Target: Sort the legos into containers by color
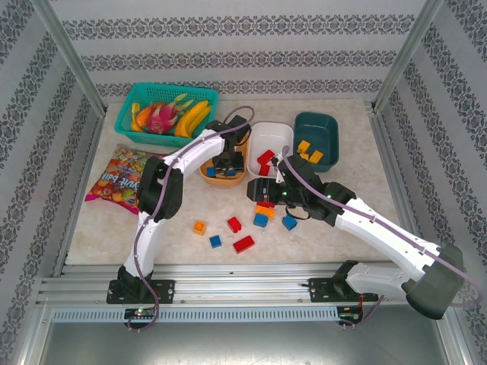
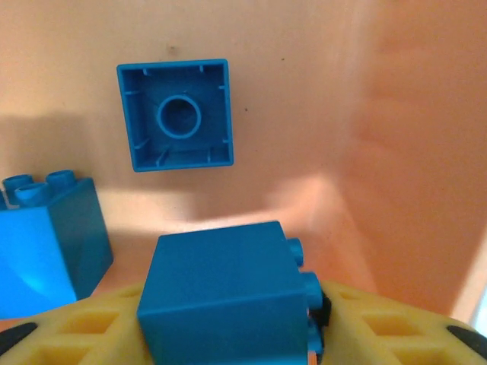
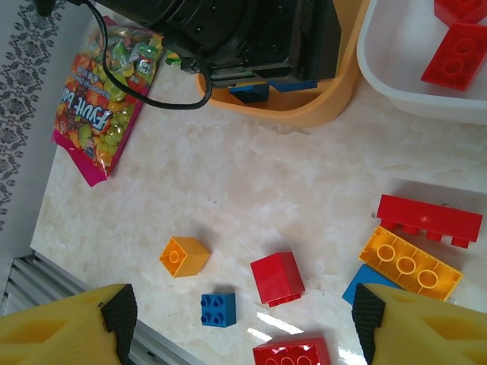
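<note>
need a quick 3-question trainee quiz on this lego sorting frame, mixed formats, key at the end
1. True or false: the white tray holds red bricks.
2. A brick sits between the fingers of the left pincer. Its colour? A) red B) blue C) yellow
3. Fill in: over the loose bricks on the table, the right pincer has its jaws ____.

Key: 1 true; 2 B; 3 open
</note>
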Tool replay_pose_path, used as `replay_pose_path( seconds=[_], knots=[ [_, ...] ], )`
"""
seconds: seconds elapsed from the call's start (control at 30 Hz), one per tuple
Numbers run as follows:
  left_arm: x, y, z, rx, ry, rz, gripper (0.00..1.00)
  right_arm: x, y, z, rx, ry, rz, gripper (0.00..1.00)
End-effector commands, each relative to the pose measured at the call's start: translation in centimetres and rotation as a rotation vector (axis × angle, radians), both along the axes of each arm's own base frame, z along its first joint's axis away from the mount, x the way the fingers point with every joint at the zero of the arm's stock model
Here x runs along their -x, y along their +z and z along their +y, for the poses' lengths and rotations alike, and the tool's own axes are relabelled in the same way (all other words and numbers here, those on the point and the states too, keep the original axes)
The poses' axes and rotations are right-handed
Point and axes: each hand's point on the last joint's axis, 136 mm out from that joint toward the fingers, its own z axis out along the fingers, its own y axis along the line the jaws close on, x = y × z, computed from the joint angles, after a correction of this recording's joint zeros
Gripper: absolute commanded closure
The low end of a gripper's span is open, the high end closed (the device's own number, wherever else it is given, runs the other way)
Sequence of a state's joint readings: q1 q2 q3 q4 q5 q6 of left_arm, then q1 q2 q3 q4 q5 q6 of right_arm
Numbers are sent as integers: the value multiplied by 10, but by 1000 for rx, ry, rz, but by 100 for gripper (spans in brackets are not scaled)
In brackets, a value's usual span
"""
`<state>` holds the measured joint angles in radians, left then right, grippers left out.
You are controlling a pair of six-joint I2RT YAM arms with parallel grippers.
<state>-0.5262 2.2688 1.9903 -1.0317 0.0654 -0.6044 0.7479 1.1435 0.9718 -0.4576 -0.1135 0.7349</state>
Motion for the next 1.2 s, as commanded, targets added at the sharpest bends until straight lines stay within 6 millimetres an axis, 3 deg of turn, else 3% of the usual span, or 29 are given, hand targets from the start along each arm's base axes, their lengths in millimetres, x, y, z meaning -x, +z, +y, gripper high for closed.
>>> replay_pose_path(
  seconds=[0.0,0.13,0.23,0.43,0.6,0.87,1.03,1.17],
  knots=[
    [-3,5,8,-3,4,13,40,-5,6,4,-29,-1,-5,23],
    [-8,32,11,2,16,-55,31,-2,5,5,15,32,-24,23],
    [-8,62,15,20,32,-116,29,3,4,9,68,79,-51,23],
    [15,125,41,40,114,-250,24,22,-10,38,198,267,-115,24],
    [67,164,82,55,188,-353,17,53,-40,77,316,471,-118,24],
    [176,180,160,96,304,-507,12,88,-77,136,382,666,-113,21],
    [234,176,187,195,350,-561,9,83,-108,161,461,731,-63,16],
    [263,176,202,256,384,-596,7,67,-131,168,551,744,-25,15]
  ],
)
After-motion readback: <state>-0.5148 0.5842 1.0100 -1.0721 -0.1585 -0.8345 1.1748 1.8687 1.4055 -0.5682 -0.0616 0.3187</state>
